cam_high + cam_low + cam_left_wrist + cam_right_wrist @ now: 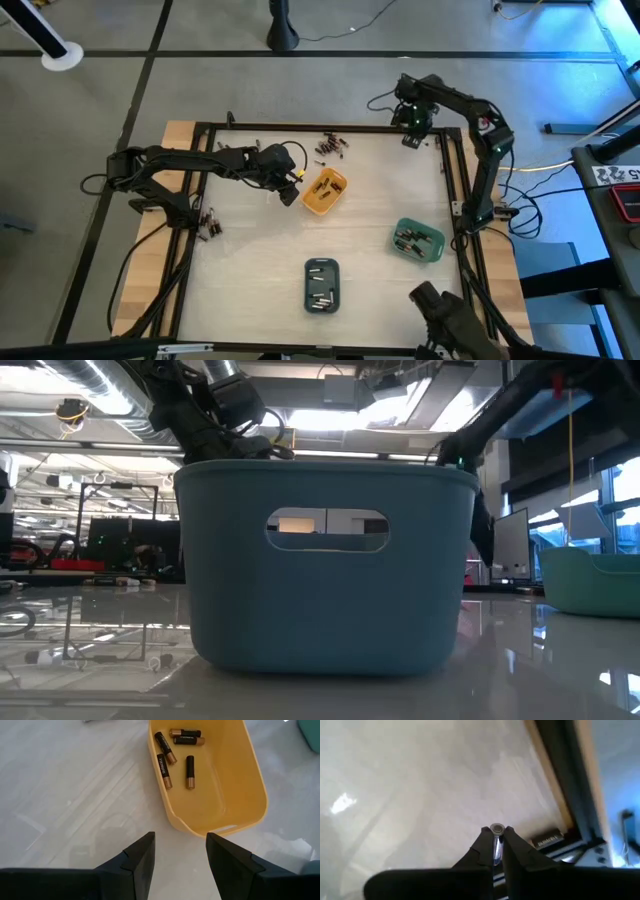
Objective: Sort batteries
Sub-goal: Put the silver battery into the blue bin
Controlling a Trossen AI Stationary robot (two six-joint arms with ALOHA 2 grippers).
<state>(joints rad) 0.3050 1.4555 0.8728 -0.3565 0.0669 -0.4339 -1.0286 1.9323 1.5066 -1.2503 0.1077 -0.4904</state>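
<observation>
While both arms hang over the table (pixel 260 250), only the right one carries something. Three trays lie on the table: an orange tray (pixel 325 192) near the middle, a green tray (pixel 418 241) toward the right edge, and a blue tray (pixel 321 284) at the near side, each already with some cells inside. The left gripper (pixel 180 851) hovers just beside the orange tray, its fingers apart and with nothing between them; five cells (pixel 172 752) lie in that tray. The right gripper (pixel 496 840) is at the far right corner of the table, its fingers pressed together on one silvery battery (pixel 496 831), which lies along the fingers, its end cap pointing forward past the tips. Another battery (pixel 546 840) lies at the frame beside it, and a loose heap (pixel 332 146) remains at the far edge. I judge that the held cell must travel next to a tray; the green tray is nearest to this arm, lying toward the near side from the gripper.
</observation>
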